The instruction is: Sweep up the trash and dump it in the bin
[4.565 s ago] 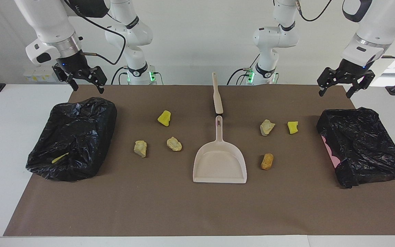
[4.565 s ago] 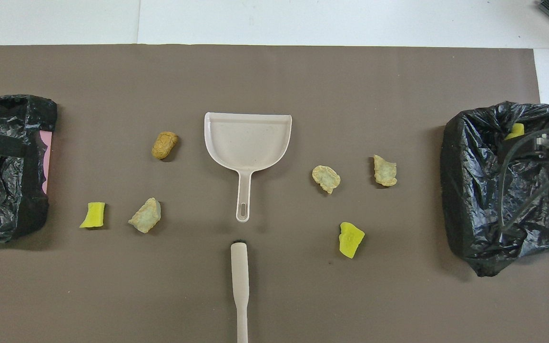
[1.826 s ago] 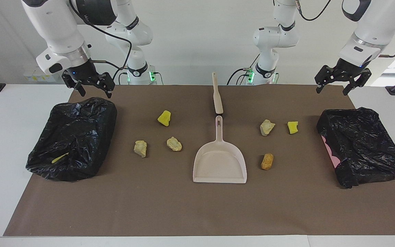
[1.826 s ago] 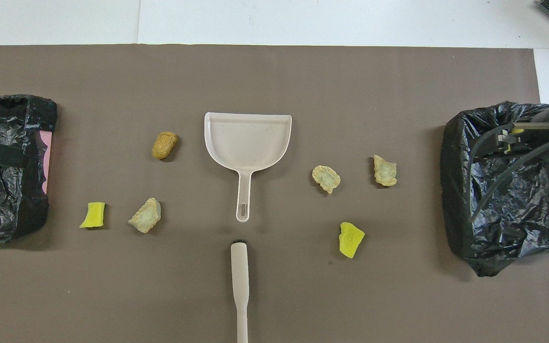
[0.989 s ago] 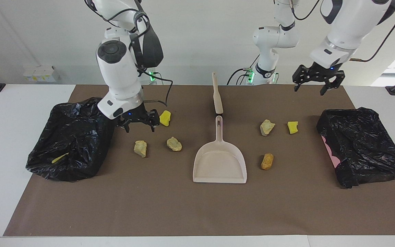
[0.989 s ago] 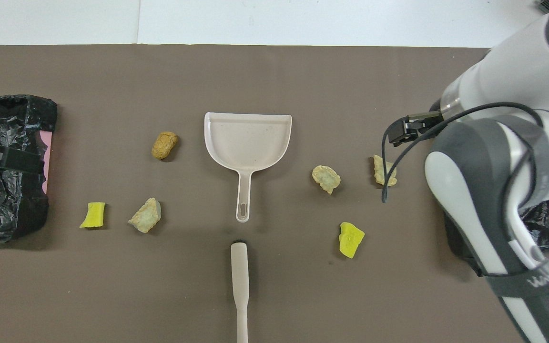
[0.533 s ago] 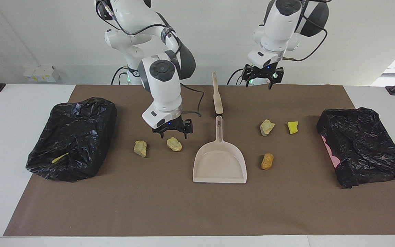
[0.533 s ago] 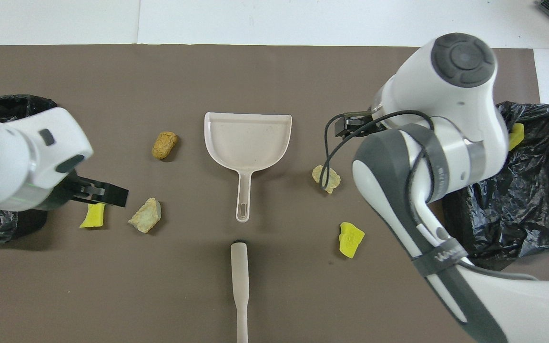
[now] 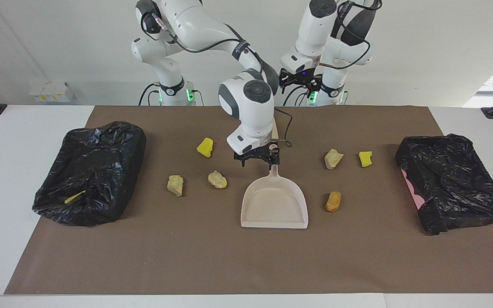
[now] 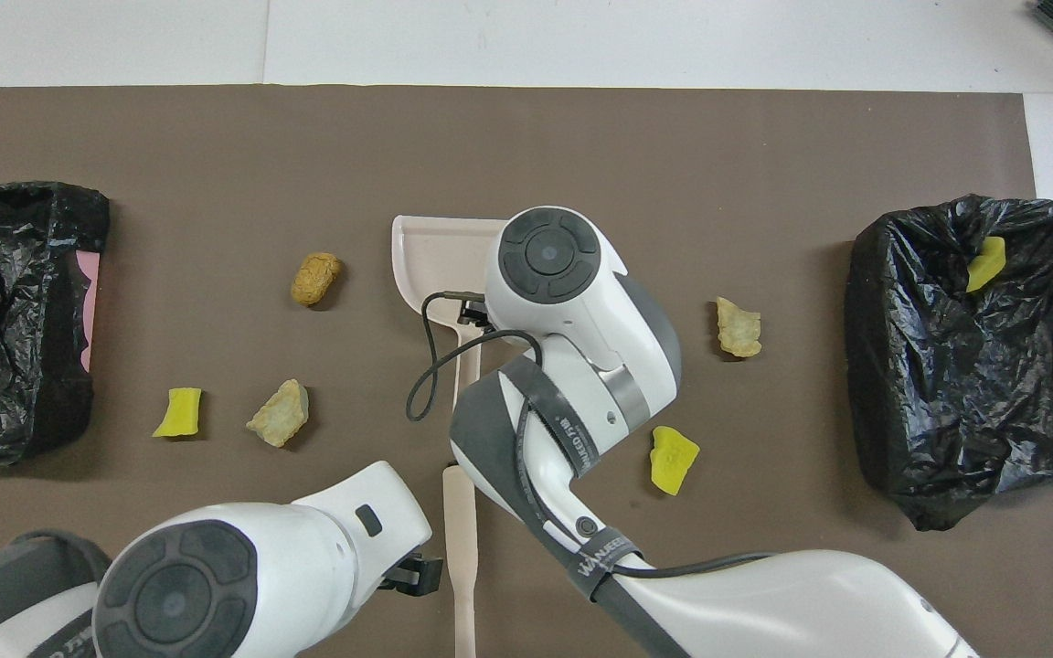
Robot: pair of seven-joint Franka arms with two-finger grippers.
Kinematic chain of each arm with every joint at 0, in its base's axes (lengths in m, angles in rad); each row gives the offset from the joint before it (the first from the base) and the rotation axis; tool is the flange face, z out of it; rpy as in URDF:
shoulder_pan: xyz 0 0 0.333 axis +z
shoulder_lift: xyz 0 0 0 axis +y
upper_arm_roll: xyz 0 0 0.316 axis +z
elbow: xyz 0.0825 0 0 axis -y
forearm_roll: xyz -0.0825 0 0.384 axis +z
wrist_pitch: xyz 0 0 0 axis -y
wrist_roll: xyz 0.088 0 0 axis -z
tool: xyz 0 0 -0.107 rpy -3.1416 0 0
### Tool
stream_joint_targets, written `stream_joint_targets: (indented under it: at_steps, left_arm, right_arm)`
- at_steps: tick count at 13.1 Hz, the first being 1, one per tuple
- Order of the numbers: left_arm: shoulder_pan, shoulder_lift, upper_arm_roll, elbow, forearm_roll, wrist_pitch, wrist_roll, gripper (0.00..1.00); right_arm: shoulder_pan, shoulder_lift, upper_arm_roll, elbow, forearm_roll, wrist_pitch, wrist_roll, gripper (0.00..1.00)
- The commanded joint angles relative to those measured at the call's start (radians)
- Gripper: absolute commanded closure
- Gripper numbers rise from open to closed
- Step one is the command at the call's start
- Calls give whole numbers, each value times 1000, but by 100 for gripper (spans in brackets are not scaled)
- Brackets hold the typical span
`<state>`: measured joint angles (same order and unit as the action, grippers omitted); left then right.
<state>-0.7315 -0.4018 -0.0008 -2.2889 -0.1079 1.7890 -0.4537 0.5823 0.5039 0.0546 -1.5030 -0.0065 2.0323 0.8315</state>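
The beige dustpan [image 9: 274, 205] lies mid-mat, its handle toward the robots. My right gripper [image 9: 258, 159] is open and over where the handle meets the pan; I cannot tell if it touches. My left gripper [image 9: 298, 82] is open, raised over the brush [image 10: 459, 512] that lies nearer the robots than the pan. Trash lies beside the pan. Toward the right arm's end are a yellow sponge [image 9: 205, 147] and two beige chunks [image 9: 175, 185] [image 9: 217, 179]. Toward the left arm's end are a beige chunk [image 9: 333, 158], a yellow sponge [image 9: 365, 158] and an orange-brown piece [image 9: 333, 201].
A bin lined with a black bag [image 9: 92, 171] stands at the right arm's end of the brown mat, with a yellow scrap [image 9: 75, 197] in it. A second black-bagged bin [image 9: 452, 179] stands at the left arm's end. The right arm hides one beige chunk in the overhead view.
Both arms swung in from over the bins to the middle. The right gripper came down over the dustpan handle; the left moved over the brush. Nothing on the mat moved.
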Motion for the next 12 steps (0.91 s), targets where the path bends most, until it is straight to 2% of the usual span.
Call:
stream_joint_targets:
  at_steps: [1, 3, 4, 6, 9, 10, 11, 12]
  left_arm:
    - [-68, -43, 18, -99, -12, 56, -60, 0]
    - [-91, -39, 18, -122, -10, 93, -101, 0]
    - [-126, -32, 18, -144, -12, 116, -132, 0]
    - [-198, -19, 18, -187, -12, 185, -225, 0]
    - [-284, 53, 18, -225, -12, 318, -351, 0]
    - [-289, 87, 18, -225, -10, 341, -362, 0]
    - [-310, 122, 18, -228, -12, 358, -378, 0]
    - [-330, 147, 18, -247, -12, 395, -399, 0]
  right_arm:
    - [39, 41, -2, 26, 5, 35, 79, 0]
    - [54, 38, -2, 21, 8, 42, 90, 1]
    - [53, 38, -2, 15, 8, 45, 90, 11]
    - [53, 32, -1, -12, 10, 58, 89, 17]
    - [53, 22, -1, -34, 20, 65, 87, 23]
    - [53, 21, -1, -37, 25, 66, 77, 27]
    - [53, 21, -1, -37, 25, 63, 74, 38]
    - [53, 19, 1, -40, 25, 65, 70, 45]
